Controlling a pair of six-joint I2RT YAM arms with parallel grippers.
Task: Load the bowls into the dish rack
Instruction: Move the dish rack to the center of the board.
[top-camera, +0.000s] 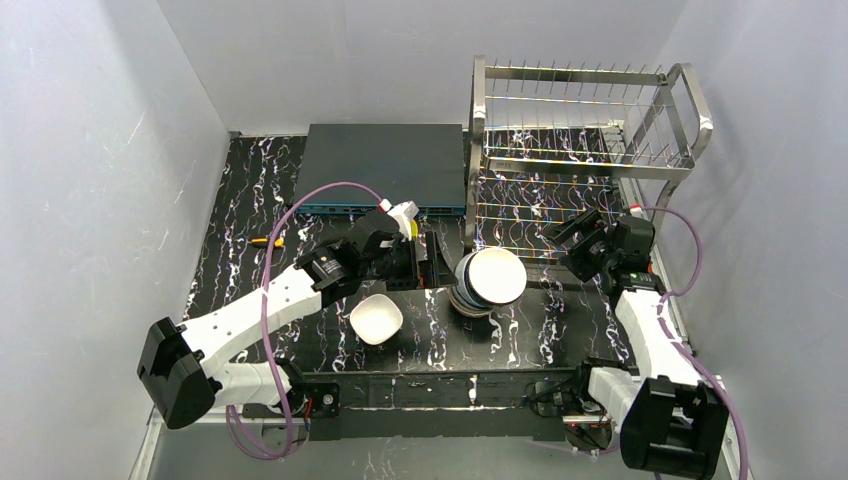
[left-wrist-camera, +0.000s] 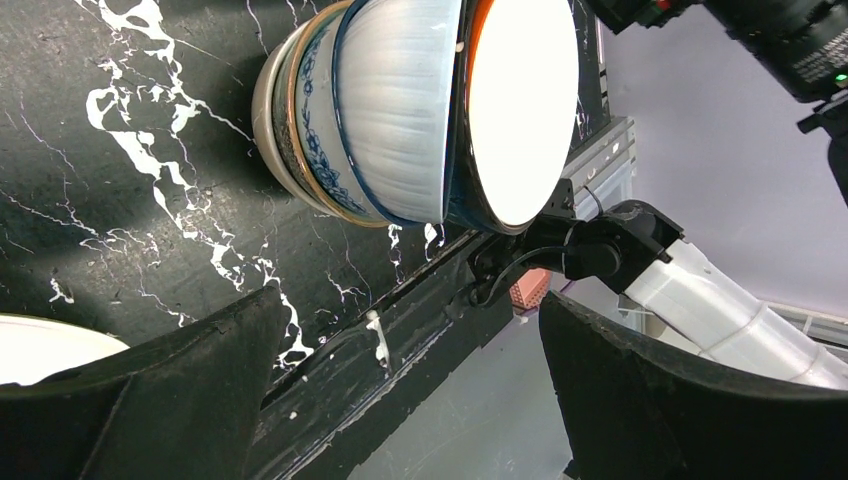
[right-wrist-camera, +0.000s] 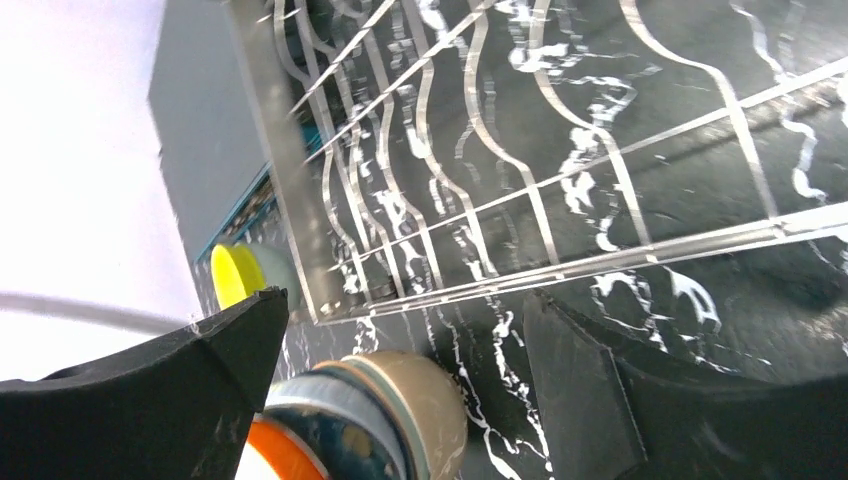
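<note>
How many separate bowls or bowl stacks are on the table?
3: a stack of nested mixed-colour bowls at centre; a lone white bowl left of it; a yellow-green bowl farther back, mostly hidden. More may be hidden.

- One dish rack (top-camera: 590, 166) is standing on the desk (top-camera: 250, 185).
- One grey-blue box (top-camera: 385, 160) is lying beside it.
- One stack of bowls (top-camera: 488, 282) is showing at least four nested.
- One white bowl (top-camera: 376, 318) is sitting alone.
- One yellow bowl (right-wrist-camera: 237, 272) is peeking out.
- Two pincers are showing: left pincer (left-wrist-camera: 410, 340), right pincer (right-wrist-camera: 400, 340).
</note>
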